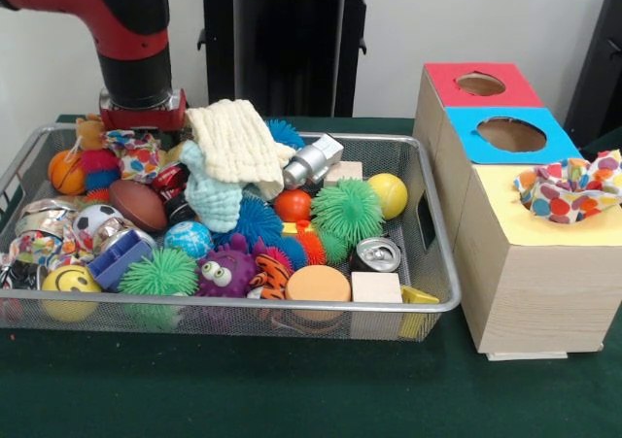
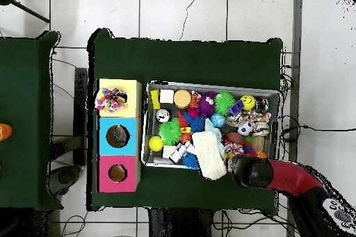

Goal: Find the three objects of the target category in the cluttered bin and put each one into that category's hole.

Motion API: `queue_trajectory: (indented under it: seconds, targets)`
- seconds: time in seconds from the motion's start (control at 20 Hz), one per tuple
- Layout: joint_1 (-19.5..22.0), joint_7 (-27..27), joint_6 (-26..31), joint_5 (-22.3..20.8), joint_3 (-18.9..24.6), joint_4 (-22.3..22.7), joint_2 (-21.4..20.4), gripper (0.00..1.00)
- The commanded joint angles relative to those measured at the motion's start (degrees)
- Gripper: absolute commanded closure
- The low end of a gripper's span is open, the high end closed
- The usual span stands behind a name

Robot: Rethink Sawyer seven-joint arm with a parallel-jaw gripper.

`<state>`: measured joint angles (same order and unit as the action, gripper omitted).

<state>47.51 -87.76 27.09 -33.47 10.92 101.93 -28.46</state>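
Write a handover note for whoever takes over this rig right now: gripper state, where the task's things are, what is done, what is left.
Gripper: buried in the clutter at the silver wire mesh bin's back corner, hidden below the red and black arm; open or shut cannot be seen.
Wooden box with three holes stands beside the bin. A polka-dot fabric piece is stuffed in the yellow-topped hole.
The blue-topped hole and red-topped hole look empty.
Similar polka-dot fabric lies in the bin next to the arm.
Likely one placed, more to find.
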Motion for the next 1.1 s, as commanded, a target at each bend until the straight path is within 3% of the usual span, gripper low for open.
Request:
queue_trajectory:
  seconds: [0.05,0.3,0.55,0.75,1.1]
  targets:
    - [-2.4,1.3,-0.5,-3.4,3.0,-7.5,6.9,0.0]
    - [-1.9,3.6,4.1,-1.8,3.7,-6.1,2.9,0.0]
    - [-2.2,8.4,14.3,1.2,5.4,-6.7,-4.6,0.0]
    - [-2.8,10.7,21.2,2.5,7.2,-9.8,-5.9,0.0]
    - [-1.1,10.5,23.9,2.8,9.6,-10.0,-7.5,0.0]
